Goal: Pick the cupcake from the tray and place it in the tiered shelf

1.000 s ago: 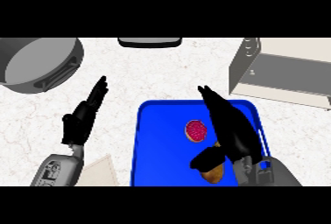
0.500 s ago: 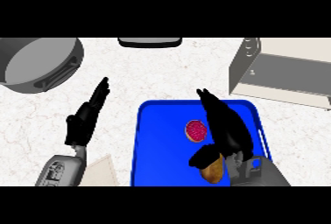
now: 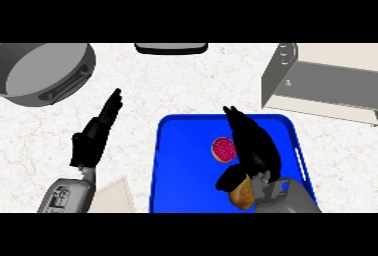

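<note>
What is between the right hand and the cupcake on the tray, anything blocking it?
Nothing visible. The cupcake sits on the blue tray right beside the right hand, whose straight fingers run along its right side. A brown food item lies nearer the wrist, off that line.

Layout relative to the tray (image 3: 177,165): cupcake (image 3: 223,149) and a second food item (image 3: 241,196) on it — the latter nearer; tiered shelf (image 3: 325,82) behind-right; pot (image 3: 44,72) behind-left; left hand (image 3: 94,135) just left.
</note>
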Motion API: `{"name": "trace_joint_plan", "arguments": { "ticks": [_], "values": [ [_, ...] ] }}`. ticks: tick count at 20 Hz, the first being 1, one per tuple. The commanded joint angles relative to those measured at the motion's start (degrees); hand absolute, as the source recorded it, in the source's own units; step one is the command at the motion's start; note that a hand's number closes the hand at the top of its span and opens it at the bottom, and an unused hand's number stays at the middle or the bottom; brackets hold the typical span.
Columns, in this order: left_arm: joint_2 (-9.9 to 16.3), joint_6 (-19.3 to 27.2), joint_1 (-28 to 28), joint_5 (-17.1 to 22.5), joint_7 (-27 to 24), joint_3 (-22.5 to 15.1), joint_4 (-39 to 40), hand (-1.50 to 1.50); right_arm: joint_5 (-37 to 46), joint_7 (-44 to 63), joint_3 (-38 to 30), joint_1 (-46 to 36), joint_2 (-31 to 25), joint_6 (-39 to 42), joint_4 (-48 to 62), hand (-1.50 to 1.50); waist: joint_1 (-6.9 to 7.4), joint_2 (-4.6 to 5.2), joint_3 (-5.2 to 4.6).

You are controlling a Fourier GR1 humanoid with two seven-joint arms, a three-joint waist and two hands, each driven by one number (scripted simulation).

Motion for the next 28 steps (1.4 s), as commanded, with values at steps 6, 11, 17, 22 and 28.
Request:
{"name": "trace_joint_plan", "arguments": {
  "ticks": [6,11,17,22,28],
  "values": [
    [-1.2,-0.6,4.4,-1.0,2.6,-0.5,-6.0,0.0,5.4,-3.8,-2.2,-0.1,3.2,0.5,5.7,-1.5,0.14,-0.02,0.0],
    [-2.4,0.2,2.1,-2.5,-3.6,0.6,0.5,0.0,6.7,-5.4,-2.6,2.8,3.7,0.5,4.3,-1.5,-0.06,-0.01,-0.01],
    [0.0,-4.4,0.5,0.9,-0.3,3.7,-0.1,0.0,5.4,-5.6,-0.5,-0.3,4.9,-5.5,12.5,-1.5,0.14,0.04,0.0],
    [-3.3,-0.6,3.9,-3.8,-0.1,-0.2,-3.7,0.0,7.0,-11.5,-6.4,0.5,4.9,-1.0,13.2,-1.5,0.07,0.0,0.0],
    [-4.1,0.0,-2.4,-3.6,3.0,1.3,-0.2,0.0,6.6,-14.3,-4.8,0.9,2.1,2.3,15.3,1.5,-0.04,0.02,0.0]
  ]
}}
